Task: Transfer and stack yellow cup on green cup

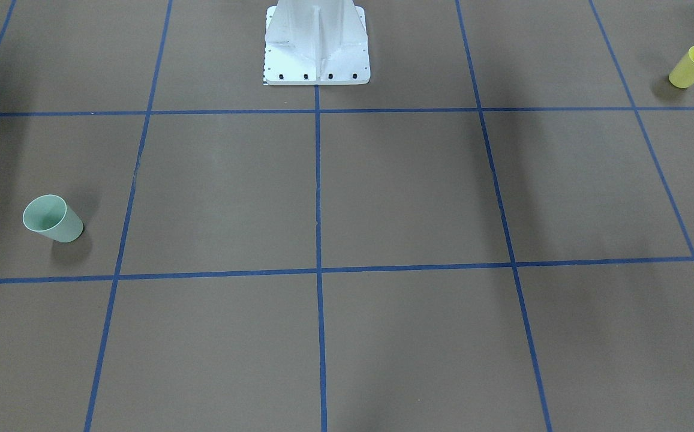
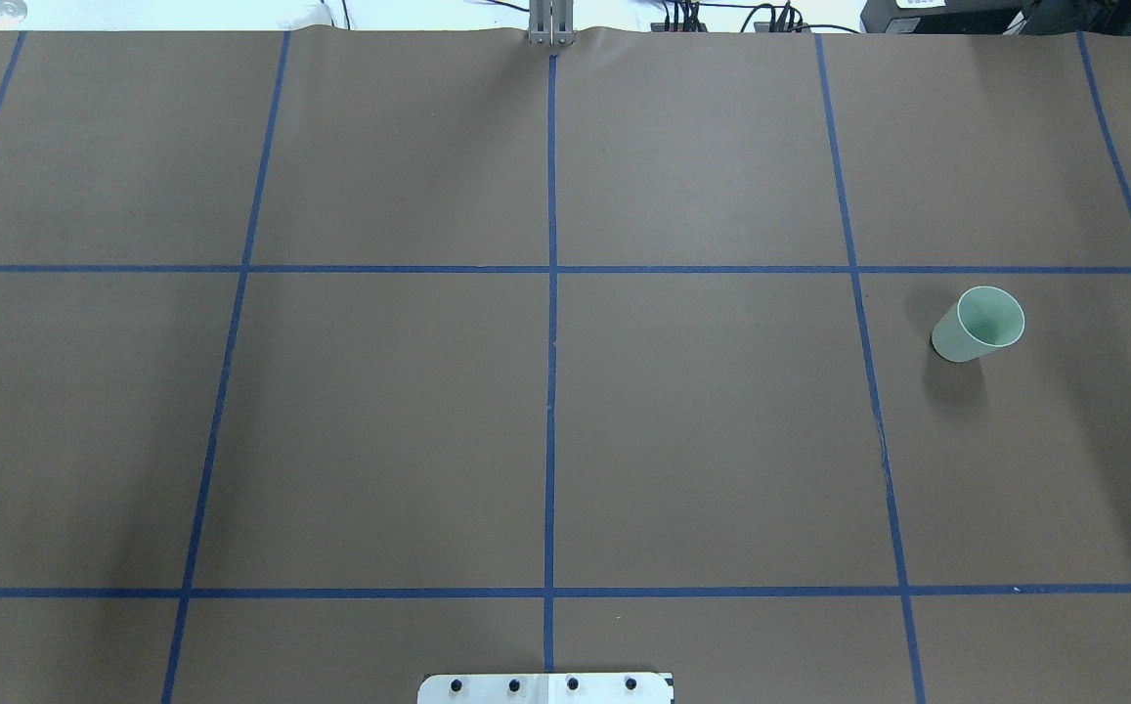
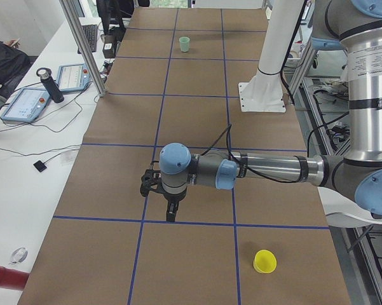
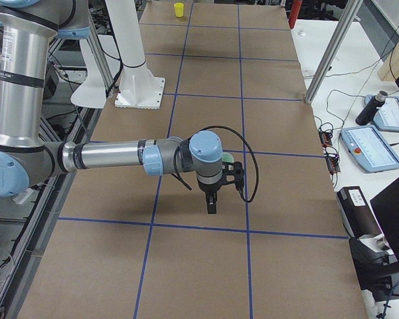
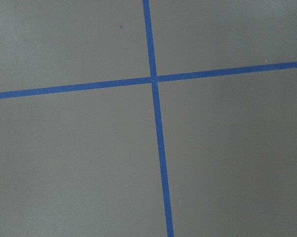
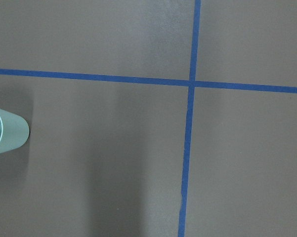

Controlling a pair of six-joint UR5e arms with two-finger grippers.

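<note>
The yellow cup (image 1: 693,67) stands upright near the table's end on my left side, also seen as the yellow cup (image 3: 265,261) close to the camera. The green cup (image 1: 53,219) stands upright toward the other end, on my right side (image 2: 978,325); its rim sits at the edge of the right wrist view (image 6: 7,137). My left gripper (image 3: 171,213) hangs above the paper, well away from the yellow cup. My right gripper (image 4: 212,203) hangs just in front of the green cup (image 4: 228,158), which is partly hidden behind the wrist. Open or shut, I cannot tell for either.
The white robot pedestal (image 1: 317,42) stands at the middle of the table's robot side. Blue tape lines (image 2: 551,391) grid the brown paper. A side bench holds tablets (image 3: 25,103), a dark bottle (image 3: 51,84) and cables; aluminium posts (image 4: 328,50) rise along that edge.
</note>
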